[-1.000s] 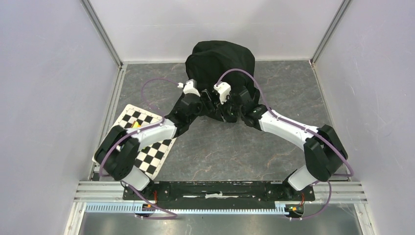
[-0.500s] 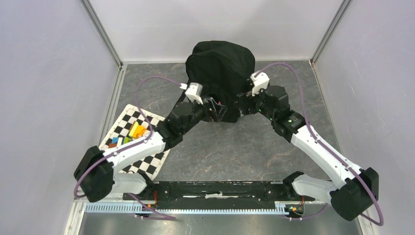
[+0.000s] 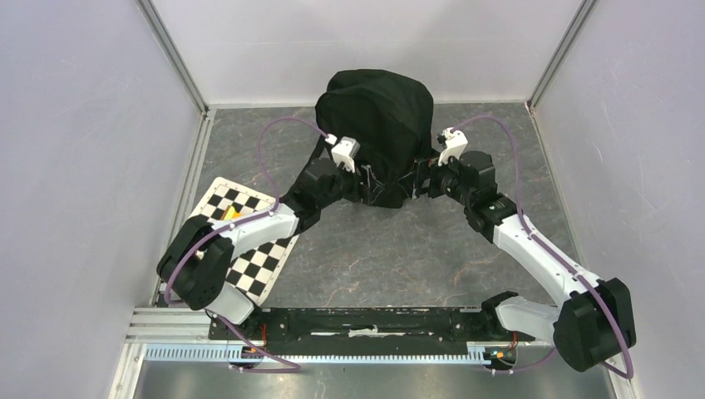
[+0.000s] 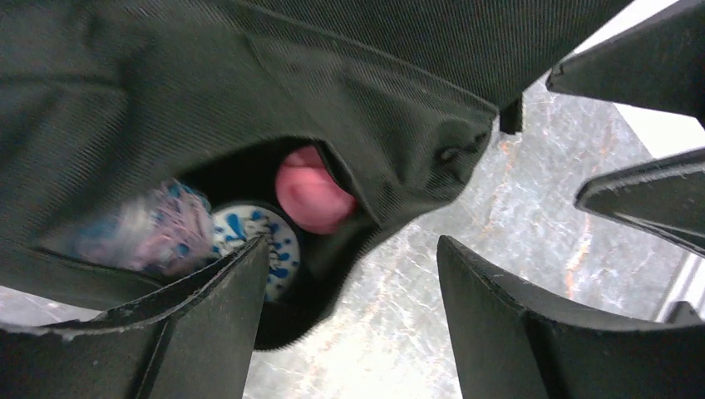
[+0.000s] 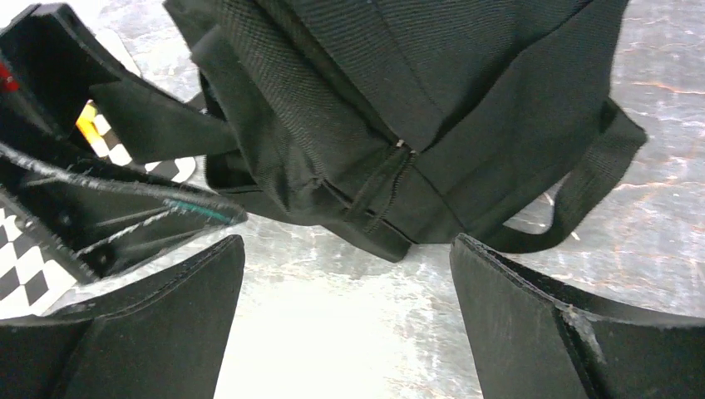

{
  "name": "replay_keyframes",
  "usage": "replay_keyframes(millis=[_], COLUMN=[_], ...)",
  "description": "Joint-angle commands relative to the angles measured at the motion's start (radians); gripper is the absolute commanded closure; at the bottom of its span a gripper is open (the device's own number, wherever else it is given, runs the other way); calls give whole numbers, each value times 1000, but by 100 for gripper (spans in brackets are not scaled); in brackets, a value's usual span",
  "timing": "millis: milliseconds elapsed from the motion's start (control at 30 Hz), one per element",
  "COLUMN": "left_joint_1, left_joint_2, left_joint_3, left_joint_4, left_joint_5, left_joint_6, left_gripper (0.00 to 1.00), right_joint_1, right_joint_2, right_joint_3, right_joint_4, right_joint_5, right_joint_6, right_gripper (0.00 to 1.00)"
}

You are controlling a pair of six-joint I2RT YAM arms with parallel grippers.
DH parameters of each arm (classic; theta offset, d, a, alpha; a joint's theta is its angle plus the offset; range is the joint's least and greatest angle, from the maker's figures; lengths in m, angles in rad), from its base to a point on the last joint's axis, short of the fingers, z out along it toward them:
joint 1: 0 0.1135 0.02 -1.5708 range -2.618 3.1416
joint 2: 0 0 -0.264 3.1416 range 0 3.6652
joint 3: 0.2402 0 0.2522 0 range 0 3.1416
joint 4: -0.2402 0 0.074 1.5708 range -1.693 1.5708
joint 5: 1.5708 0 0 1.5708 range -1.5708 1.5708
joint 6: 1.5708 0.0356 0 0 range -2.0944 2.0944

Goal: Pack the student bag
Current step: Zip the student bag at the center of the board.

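The student bag (image 3: 374,104), a black fabric backpack, lies at the back middle of the table. Its near edge gapes in the left wrist view, where the student bag (image 4: 249,75) shows a pink round thing (image 4: 312,193), a white item with blue spots (image 4: 253,241) and a blurred pink-blue packet (image 4: 158,229) inside. My left gripper (image 3: 376,186) stands open at that opening, and nothing sits between the left gripper (image 4: 353,299) fingers. My right gripper (image 3: 421,178) is open at the bag's near right corner. The right gripper (image 5: 345,307) faces a zipper pull (image 5: 399,158) and a strap (image 5: 586,187).
A checkerboard mat (image 3: 253,262) lies at the left under my left arm, with a yellow block (image 3: 233,214) just showing on it. Grey walls close in the table on three sides. A black rail (image 3: 374,320) runs along the near edge.
My right gripper has opened and swung from the middle of the bag's near edge out to its right corner. My left arm drew back a little, then moved right and slightly forward again.
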State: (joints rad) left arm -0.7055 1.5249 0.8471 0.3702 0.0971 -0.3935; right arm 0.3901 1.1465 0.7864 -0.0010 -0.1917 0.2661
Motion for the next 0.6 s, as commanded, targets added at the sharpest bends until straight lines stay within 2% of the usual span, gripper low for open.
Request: replay_keyframes(millis=[0,200,267,467,567], left_joint_1=[30,64,64,73,81], left_joint_2=[-27,-18,-3,25,46], left_joint_3=[46,80,101,112,130], left_joint_4=[24,-50,-85,-98,-118], left_joint_5=[108,205,242,233,224], left_joint_6=[208,311,340,351,353], left_gripper=[19,18,22,46,45], right_joint_1=[-2,-1,-2,-1,0], right_joint_2=[-6,-13,-12,-6,-1], right_joint_3=[-17,-41,-40,-47,-49], right_joint_4=[117,127,123,126,130], right_joint_5=[-87,-83,-87,-92,-103], right_joint_6=[70,76,75,73,80], right_gripper=[2,2,2,2,2])
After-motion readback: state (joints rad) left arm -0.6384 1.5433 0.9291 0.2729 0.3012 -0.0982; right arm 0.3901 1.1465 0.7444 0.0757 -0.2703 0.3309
